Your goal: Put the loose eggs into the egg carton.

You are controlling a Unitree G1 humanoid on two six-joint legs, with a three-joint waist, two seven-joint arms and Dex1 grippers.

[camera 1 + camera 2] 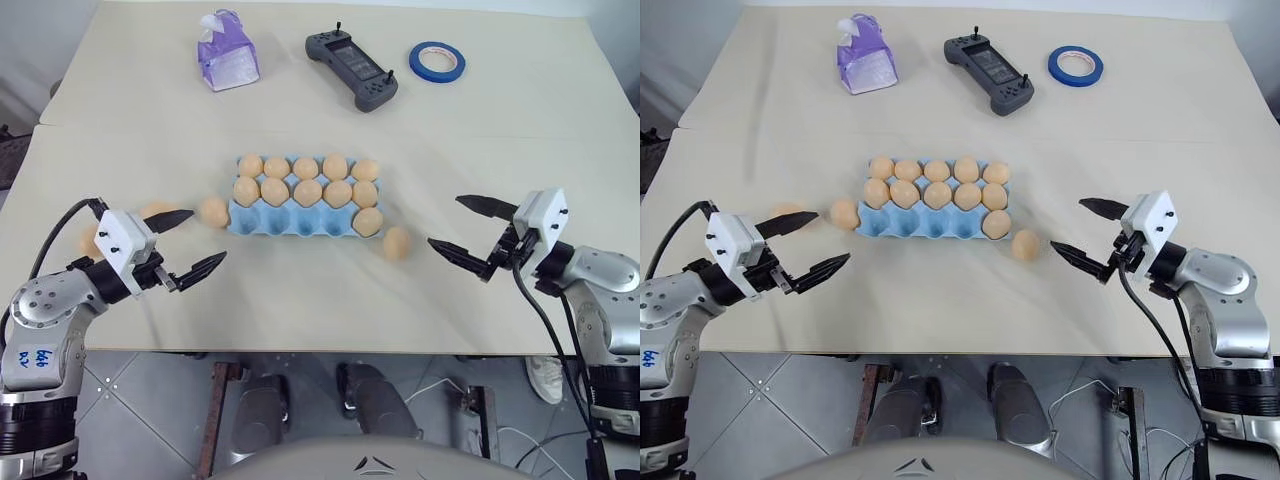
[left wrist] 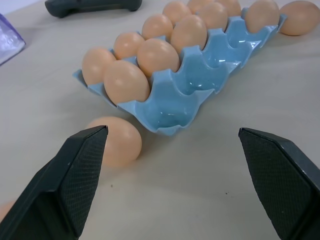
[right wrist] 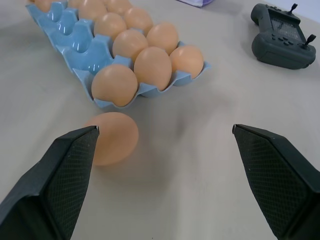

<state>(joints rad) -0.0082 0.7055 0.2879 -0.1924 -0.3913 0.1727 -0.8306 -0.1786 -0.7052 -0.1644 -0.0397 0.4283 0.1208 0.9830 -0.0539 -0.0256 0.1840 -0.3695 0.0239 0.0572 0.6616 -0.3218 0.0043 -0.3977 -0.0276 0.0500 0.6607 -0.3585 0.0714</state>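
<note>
**Loose eggs flank the carton, both grippers empty**

The egg carton (image 1: 300, 222) lies mid-table, its near row mostly bare. One loose egg (image 1: 397, 243) rests just off its right end, near the spread-fingered right gripper (image 1: 472, 227). Another egg (image 1: 213, 211) lies at its left end, beside the equally spread left gripper (image 1: 195, 243).

Two loose eggs (image 1: 152, 211) at the carton's nine o'clock partly hidden behind the left gripper (image 1: 190, 242), handheld controller (image 3: 281, 35) cropped by the left wrist view's edge, purple tissue pack (image 2: 9, 39) cut off at the left wrist view's edge
</note>
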